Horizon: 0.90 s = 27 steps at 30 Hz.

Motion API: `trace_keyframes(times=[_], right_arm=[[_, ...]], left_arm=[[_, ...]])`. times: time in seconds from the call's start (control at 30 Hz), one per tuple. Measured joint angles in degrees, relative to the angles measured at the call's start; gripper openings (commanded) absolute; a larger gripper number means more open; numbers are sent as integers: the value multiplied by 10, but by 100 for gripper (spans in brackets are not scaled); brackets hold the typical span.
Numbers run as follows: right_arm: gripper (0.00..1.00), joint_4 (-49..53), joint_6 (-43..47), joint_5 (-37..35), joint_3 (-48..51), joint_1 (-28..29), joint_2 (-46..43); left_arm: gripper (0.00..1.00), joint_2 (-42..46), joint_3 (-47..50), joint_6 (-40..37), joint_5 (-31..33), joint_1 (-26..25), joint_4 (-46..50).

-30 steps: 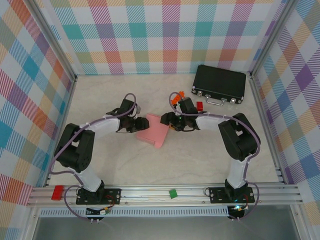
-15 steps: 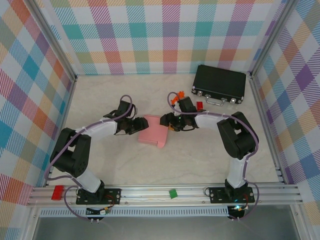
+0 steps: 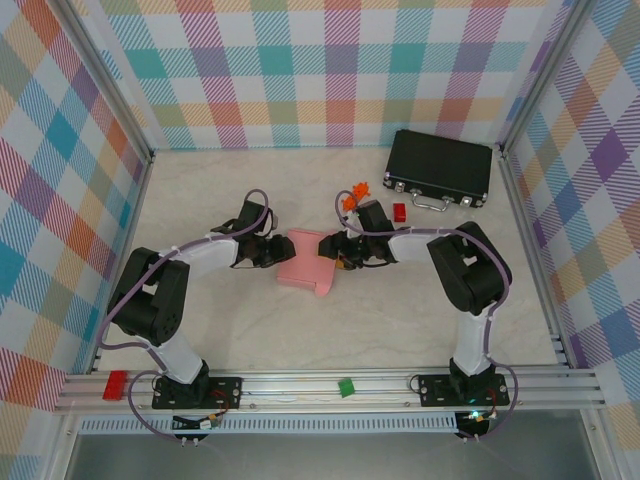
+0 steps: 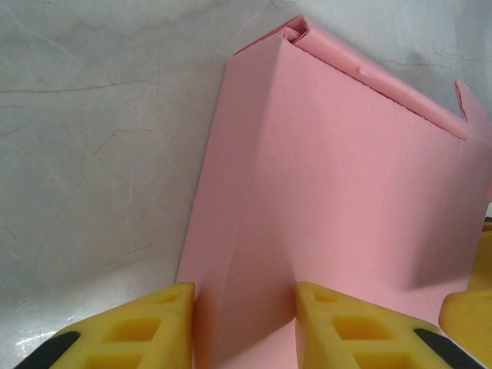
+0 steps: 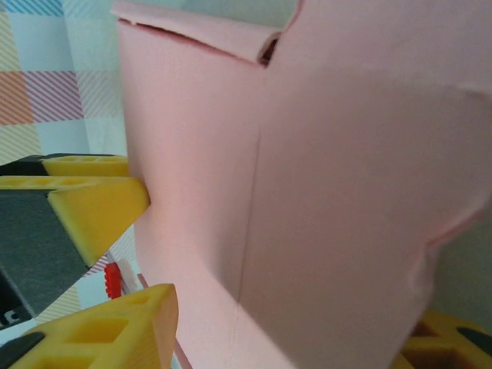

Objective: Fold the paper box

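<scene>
- The paper box (image 3: 308,268) sits around mid-table, only partly formed. It's a pink panel lying flat, with one long edge creased up into a wall and a short lip turned up at its near end.
- The left gripper (image 3: 288,250) is on the box's left edge, with its yellow fingers (image 4: 154,327) closed on either side of that upturned wall.
- The right gripper (image 3: 325,246) is at the opposite edge. Pink card fills the space between its jaws, but I honestly can't tell if it's pinching or just straddling.
- My guess is the step here is squaring up the walls. I'd keep one side as the anchor and let the other roll the card along its crease. Go easy on the squeeze, since thin card buckles fast.
- The table (image 3: 400,310) helps if you keep the base panel pressed flat on it.
- The black case (image 3: 440,165) is well apart at the back right, so it's no bother.
</scene>
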<state>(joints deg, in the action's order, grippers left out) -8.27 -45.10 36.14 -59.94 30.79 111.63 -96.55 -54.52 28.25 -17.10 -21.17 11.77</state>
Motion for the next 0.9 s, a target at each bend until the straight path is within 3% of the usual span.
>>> trace_keyframes(times=[0.9], right_arm=[[50, -43, -27, 28, -40, 5, 3]], left_arm=[[40, 15, 82, 55, -43, 42, -155]])
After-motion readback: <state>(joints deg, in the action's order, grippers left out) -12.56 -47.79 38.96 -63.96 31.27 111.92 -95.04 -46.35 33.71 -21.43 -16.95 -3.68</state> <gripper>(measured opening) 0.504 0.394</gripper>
